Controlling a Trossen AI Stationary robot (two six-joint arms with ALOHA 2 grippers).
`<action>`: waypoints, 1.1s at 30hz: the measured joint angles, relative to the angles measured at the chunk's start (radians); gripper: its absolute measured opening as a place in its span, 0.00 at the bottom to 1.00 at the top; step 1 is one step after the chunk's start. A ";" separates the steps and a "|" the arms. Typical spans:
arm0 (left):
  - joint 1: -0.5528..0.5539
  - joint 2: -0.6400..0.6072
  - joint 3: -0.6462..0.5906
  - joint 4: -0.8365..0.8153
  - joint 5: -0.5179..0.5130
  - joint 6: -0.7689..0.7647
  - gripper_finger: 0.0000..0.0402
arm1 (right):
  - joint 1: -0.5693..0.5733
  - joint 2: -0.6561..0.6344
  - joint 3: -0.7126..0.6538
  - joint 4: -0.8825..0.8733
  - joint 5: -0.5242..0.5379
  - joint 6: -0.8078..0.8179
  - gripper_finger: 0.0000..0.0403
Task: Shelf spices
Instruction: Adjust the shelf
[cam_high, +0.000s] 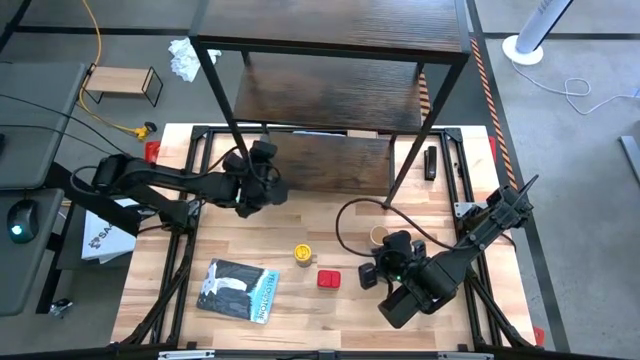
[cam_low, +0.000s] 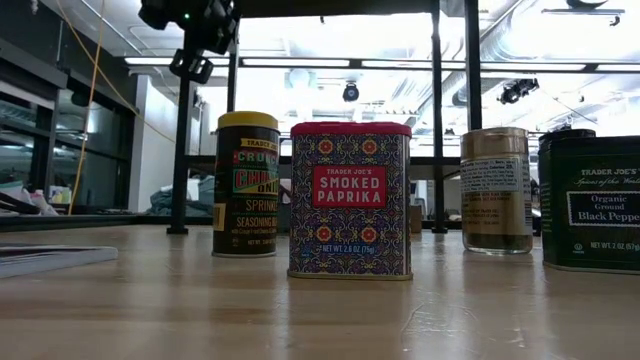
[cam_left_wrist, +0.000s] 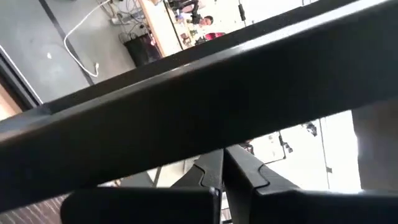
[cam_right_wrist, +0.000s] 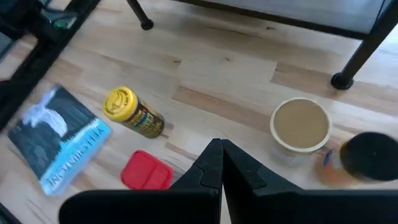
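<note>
Your left pincer (cam_high: 262, 172), fingers pressed together and empty, sits at the dark wood-grain shelf (cam_high: 330, 45); your right pincer (cam_high: 385, 272), likewise closed on nothing, hovers near the red paprika tin (cam_high: 329, 279), ready to pick.

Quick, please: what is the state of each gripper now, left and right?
Left gripper: fingers closed, holding nothing, up by the shelf.
Right gripper: fingers closed, holding nothing, above the table near the tan-lidded jar.

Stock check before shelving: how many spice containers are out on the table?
4 clearly: yellow-lidded jar and red tin side by side near the middle, tan-lidded jar and black tin by the right gripper. A fifth may be hidden beneath it.
</note>
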 joint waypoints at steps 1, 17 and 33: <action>-0.014 0.000 0.000 0.000 0.004 0.009 0.00 | 0.003 0.000 0.000 -0.008 -0.012 -0.012 0.00; -0.474 -0.255 -0.001 -0.219 0.404 0.698 0.00 | 0.014 0.048 -0.125 -0.090 -0.498 -0.070 0.00; -0.756 -0.587 0.000 -0.068 0.447 1.269 0.00 | -0.355 -0.014 -0.100 1.335 -0.556 -1.291 0.00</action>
